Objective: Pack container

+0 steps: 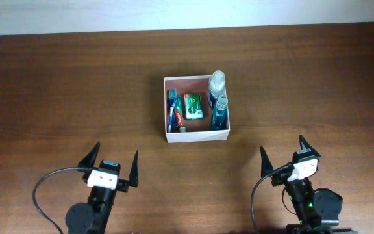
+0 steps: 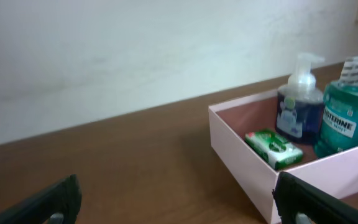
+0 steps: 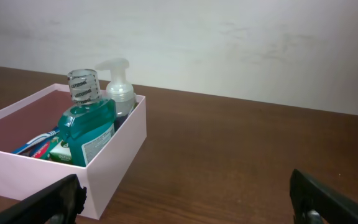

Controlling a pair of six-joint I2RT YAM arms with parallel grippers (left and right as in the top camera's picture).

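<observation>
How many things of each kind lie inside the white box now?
Bottles: 2 (pump bottle, mouthwash bottle)
Green packet: 1
Toothbrush: 1
Toothpaste tube: 1
Total in the container: 5

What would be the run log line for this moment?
task: pack container | container: holds mouthwash, pump bottle, green pack | left gripper: open, empty | right gripper: open, empty
</observation>
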